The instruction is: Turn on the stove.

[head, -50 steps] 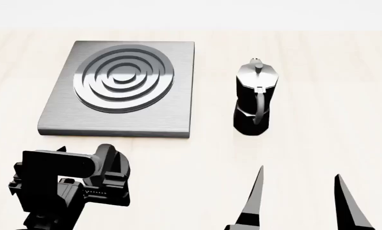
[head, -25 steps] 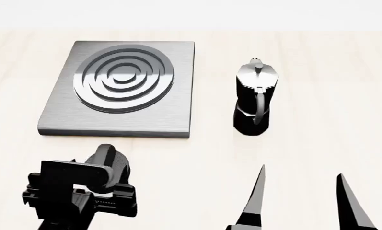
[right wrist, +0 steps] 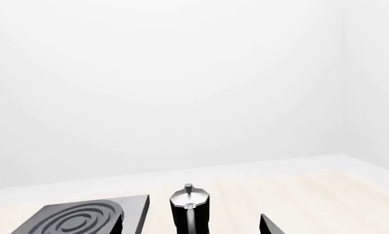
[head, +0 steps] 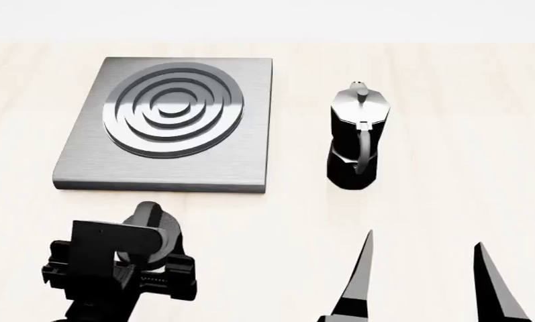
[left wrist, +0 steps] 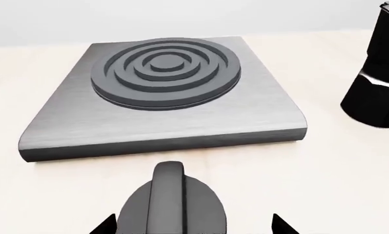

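Observation:
The stove [head: 173, 127] is a flat square grey slab with a round burner of dark rings, at the back left of the table. Its small round knob [head: 151, 218] sits on the table just in front of the slab, partly hidden by my left gripper [head: 141, 245]. In the left wrist view the slab [left wrist: 161, 117] lies ahead. The knob [left wrist: 171, 204] sits between the open fingertips [left wrist: 280, 225] of the left gripper [left wrist: 191, 228], with a gap on one side. My right gripper [head: 424, 282] is open and empty at the front right, well away from the stove.
A black-and-silver moka pot [head: 357, 134] stands upright to the right of the stove; it also shows in the left wrist view [left wrist: 377, 73] and the right wrist view [right wrist: 190, 209]. The light wooden table [head: 249, 235] stretches around them.
My left gripper has shifted to the right and a little toward the near edge, so that it now lines up behind the knob. The right gripper, stove and pot have not moved.

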Robot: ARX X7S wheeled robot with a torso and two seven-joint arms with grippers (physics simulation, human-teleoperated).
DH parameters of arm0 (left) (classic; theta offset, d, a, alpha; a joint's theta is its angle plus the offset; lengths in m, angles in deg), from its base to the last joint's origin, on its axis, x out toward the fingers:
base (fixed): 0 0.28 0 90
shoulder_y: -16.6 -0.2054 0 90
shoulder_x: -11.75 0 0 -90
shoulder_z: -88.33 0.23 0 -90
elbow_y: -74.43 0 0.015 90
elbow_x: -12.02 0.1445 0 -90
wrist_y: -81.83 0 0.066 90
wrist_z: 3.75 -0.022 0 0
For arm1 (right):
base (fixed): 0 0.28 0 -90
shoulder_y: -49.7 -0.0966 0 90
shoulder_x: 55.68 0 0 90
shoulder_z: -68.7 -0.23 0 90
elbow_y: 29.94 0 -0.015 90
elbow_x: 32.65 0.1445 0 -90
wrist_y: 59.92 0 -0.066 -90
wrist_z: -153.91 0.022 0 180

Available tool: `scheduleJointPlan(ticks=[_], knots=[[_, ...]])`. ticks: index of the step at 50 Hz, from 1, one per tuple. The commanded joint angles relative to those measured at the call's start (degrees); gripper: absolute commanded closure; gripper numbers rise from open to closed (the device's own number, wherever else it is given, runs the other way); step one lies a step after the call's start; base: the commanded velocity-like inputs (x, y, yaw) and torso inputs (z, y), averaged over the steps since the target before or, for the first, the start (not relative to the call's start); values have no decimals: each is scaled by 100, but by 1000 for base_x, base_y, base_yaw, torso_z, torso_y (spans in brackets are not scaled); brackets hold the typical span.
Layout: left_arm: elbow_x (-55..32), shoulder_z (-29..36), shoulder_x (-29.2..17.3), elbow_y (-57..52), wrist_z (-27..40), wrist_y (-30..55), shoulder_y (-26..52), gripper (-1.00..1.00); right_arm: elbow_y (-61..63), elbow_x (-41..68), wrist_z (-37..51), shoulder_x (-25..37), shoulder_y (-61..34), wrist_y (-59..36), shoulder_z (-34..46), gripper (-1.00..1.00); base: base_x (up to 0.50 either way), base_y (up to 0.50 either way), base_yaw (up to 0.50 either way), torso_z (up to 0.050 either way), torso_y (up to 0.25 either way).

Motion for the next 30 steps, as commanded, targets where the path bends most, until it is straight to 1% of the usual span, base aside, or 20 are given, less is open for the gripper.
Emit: scheduleJointPlan(ticks=[1, 10, 30], knots=[[-37, -137, 189, 445, -182, -67, 168, -100, 134, -106, -131, -68, 59, -28, -83, -100, 0, 0, 0, 0, 0], [-98, -77, 219, 780, -235, -83, 296, -100, 102, -86, -125, -44, 56, 31, -80, -100, 0, 0, 0, 0, 0], [-292, -12, 193, 816, -225, 32, 400, -100, 112, -55, -66, 5, 48, 42, -33, -100, 0, 0, 0, 0, 0]])
